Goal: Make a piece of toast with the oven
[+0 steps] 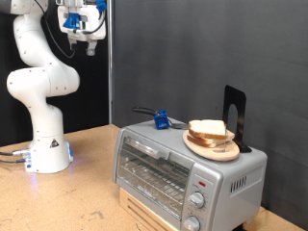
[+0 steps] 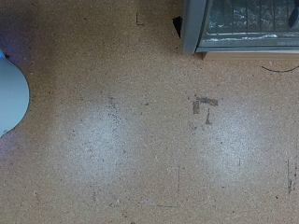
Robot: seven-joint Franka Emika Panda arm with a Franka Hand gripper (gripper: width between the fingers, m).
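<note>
The silver toaster oven stands on the wooden table at the exterior view's lower right, with its glass door shut and two round knobs on its front. A stack of bread slices, pale with tan crust, lies on a round wooden plate on top of the oven. My gripper hangs high at the exterior view's top left, far from the oven, open and empty. In the wrist view only the oven's corner shows; my fingers do not.
A small blue object lies on the oven's top beside the plate. A black upright stand rises behind the plate. My white base stands at the left, also seen in the wrist view. Bare tabletop lies below my hand.
</note>
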